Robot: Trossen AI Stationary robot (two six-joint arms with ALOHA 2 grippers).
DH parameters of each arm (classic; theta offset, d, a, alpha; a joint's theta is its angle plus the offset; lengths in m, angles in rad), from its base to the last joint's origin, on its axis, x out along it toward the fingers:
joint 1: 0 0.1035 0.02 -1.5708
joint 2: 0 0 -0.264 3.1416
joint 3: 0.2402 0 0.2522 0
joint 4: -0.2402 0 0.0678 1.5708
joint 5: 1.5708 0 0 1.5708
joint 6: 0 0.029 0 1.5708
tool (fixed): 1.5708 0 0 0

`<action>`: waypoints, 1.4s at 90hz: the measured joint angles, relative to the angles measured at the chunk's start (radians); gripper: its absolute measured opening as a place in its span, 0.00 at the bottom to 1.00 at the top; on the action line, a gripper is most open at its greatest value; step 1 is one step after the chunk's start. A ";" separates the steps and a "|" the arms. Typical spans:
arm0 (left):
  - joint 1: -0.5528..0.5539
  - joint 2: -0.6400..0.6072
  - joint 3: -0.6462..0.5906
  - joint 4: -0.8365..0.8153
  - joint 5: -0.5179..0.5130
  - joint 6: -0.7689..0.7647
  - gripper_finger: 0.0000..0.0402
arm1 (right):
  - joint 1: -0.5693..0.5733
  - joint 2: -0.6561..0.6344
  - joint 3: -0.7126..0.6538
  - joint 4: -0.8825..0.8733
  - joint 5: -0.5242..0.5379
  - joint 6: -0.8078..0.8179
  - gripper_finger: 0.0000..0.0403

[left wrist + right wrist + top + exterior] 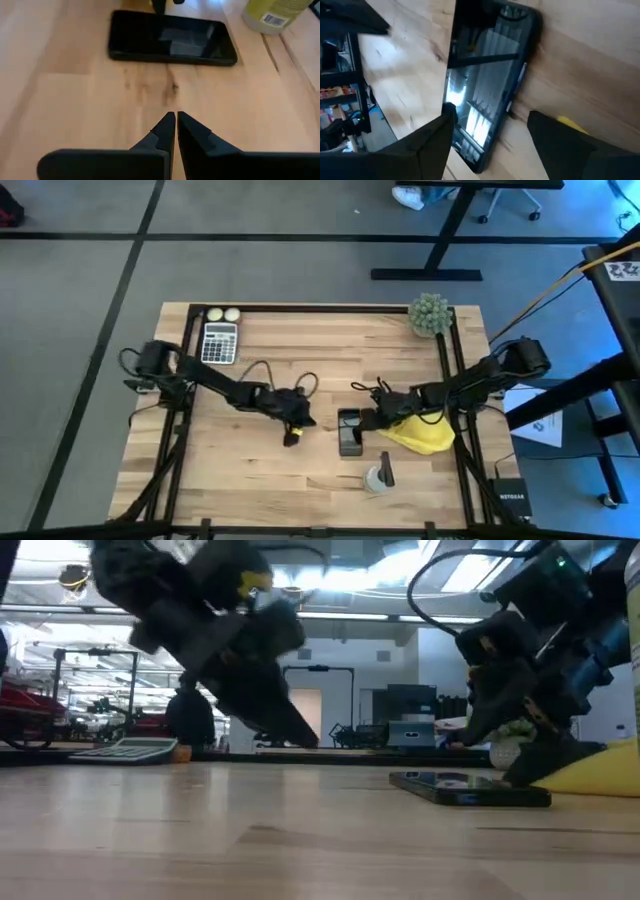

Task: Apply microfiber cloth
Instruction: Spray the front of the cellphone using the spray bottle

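The right end effector (372,418) hung low over the wooden desk (300,470) with its two dark fingers (432,145) spread wide apart, empty, one on each side of the near end of a black smartphone (349,432) that lay flat and screen up on the wood. In the right wrist view a sliver of yellow showed by one finger, just beside the phone's edge. The microfiber cloth (420,436), bright yellow and crumpled, lay on the desk just to the right of the smartphone, partly under the right arm, near the desk's right rail; whether it touched the phone could not be told. In the low view the cloth (600,772) showed as a yellow mound behind the phone (470,790) and the right end effector (520,755). The left end effector (296,430) hovered just above the desk to the left of the smartphone, its fingers (165,131) pressed together and holding nothing, their tips pointing toward the phone's long side. Near the front edge of the desk stood a small bottle (378,478). At the back left corner lay a calculator (220,342) with two pale balls (223,314) just behind it, and at the back right corner sat a small green plant (429,314).
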 joint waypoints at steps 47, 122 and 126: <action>0.009 0.300 0.275 -0.002 0.031 -0.035 0.00 | 0.006 0.096 0.081 -0.036 0.041 -0.066 0.61; 0.044 0.316 0.286 0.086 0.048 -0.104 0.00 | 0.004 0.106 0.120 0.020 0.054 -0.316 0.08; 0.044 0.309 0.285 0.081 0.054 -0.104 0.00 | 0.002 0.104 0.122 0.025 0.056 -0.343 0.04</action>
